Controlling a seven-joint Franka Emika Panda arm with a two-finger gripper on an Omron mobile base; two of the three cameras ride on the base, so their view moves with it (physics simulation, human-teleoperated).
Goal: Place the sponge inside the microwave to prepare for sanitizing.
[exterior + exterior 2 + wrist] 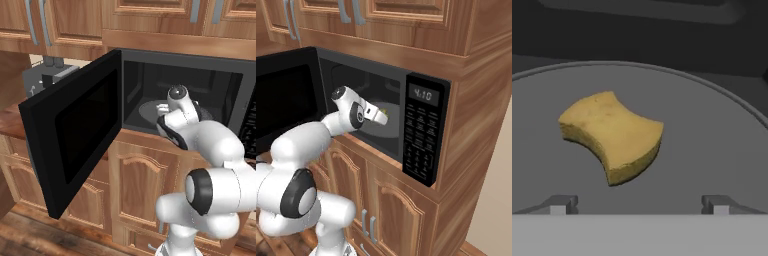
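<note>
The yellow-olive sponge lies flat on the round grey turntable inside the black microwave. In the hand view my gripper is open just above and short of the sponge. Its fingertips stand wide apart with nothing between them, and neither touches the sponge. In the right base view the gripper reaches into the oven cavity over the turntable. The microwave door is swung wide open to the left.
The keypad and the digital display sit on the microwave's right side. Wooden cabinets hang close above the oven, and more stand below it. A grey toaster stands on the counter behind the open door.
</note>
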